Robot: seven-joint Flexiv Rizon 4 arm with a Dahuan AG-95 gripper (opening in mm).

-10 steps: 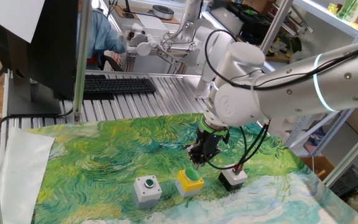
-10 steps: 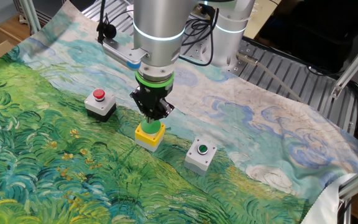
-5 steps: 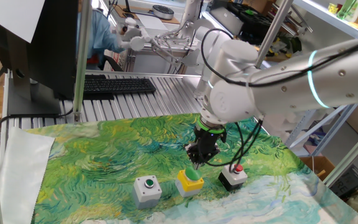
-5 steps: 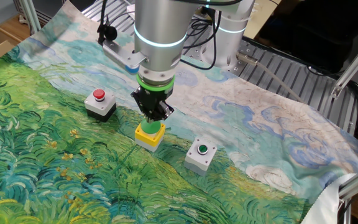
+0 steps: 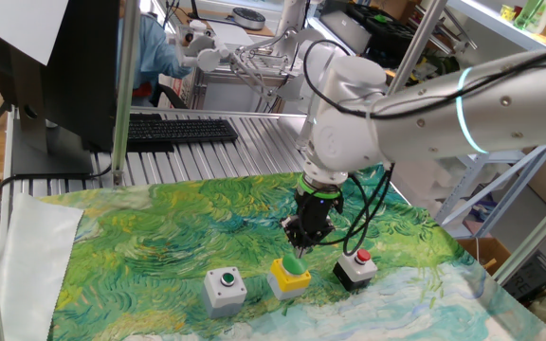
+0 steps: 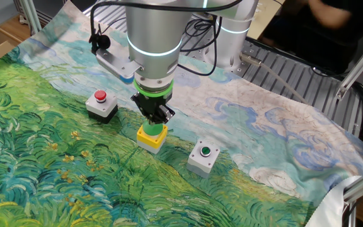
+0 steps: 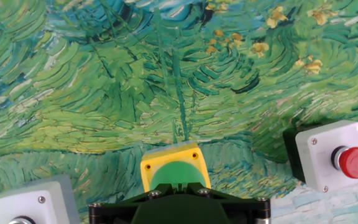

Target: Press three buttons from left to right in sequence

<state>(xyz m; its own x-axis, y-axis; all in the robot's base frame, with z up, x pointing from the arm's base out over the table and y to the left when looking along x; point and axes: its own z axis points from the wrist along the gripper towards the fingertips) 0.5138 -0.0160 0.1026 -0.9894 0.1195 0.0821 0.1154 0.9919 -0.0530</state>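
Three button boxes stand in a row on the painted cloth. The grey box with a small green button [image 5: 225,287] [image 6: 203,155] [image 7: 27,208] is at one end. The yellow box with a green dome [image 5: 289,276] [image 6: 151,137] [image 7: 173,168] is in the middle. The black box with a red button [image 5: 355,268] [image 6: 101,104] [image 7: 334,162] is at the other end. My gripper [image 5: 300,248] [image 6: 154,121] [image 7: 178,186] points straight down over the green dome, fingertips shut together right at its top. I cannot tell whether they touch it.
The green and blue painted cloth [image 6: 55,164] covers the table. A black keyboard [image 5: 178,130] lies on the slatted metal surface behind it. Upright metal posts [image 5: 121,85] stand at the table's edges. A cable [image 5: 373,223] loops beside the wrist.
The gripper has stayed over the yellow box's dome. The arm's upper links and wrist have swung a little to the side.
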